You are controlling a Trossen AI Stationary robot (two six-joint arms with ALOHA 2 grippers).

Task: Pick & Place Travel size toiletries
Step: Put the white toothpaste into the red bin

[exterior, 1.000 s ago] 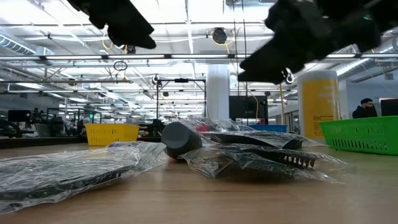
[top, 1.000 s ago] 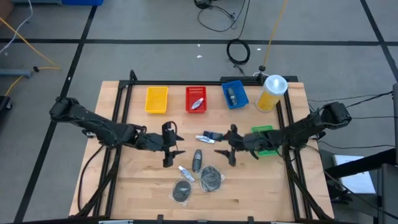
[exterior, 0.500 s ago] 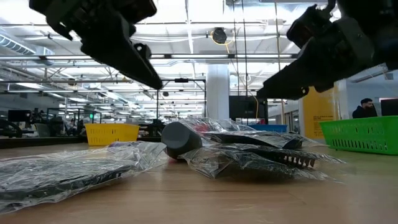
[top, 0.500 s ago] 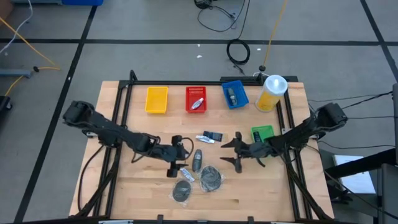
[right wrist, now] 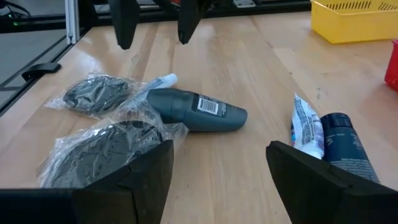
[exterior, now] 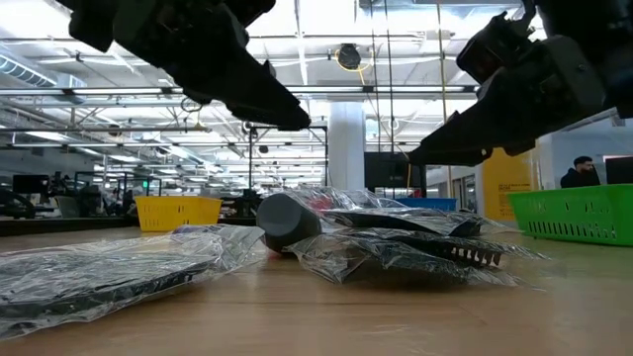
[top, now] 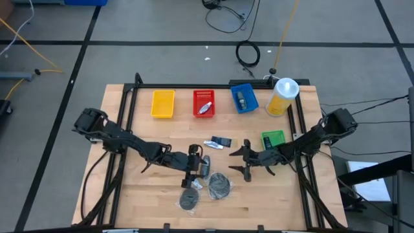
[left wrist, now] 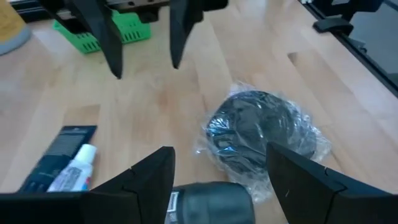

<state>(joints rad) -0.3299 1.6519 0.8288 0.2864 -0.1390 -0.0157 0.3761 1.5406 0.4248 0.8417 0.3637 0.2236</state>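
A dark bottle (top: 206, 167) lies on its side on the table, with a white tube (right wrist: 158, 81) beside it. Two dark pucks in clear bags (top: 220, 186) (top: 189, 199) lie nearer the front edge. Another white tube and a dark blue tube (top: 218, 142) lie farther back. My left gripper (top: 196, 167) is open and hovers above the dark bottle (left wrist: 208, 199), which shows between its fingers. My right gripper (top: 235, 162) is open and empty, right of the bottle and facing the left gripper.
Yellow (top: 163, 103), red (top: 204, 103) and blue (top: 244, 98) baskets stand in a row along the far edge. The red and blue ones hold items. A green basket (top: 273, 139) is by the right arm. A big yellow bottle (top: 283, 96) stands at the far right.
My left gripper has gone toward the table's right and near edges and come down over the dark bottle. My right gripper has moved a little toward the near edge, then kept still. The toiletries have not moved.
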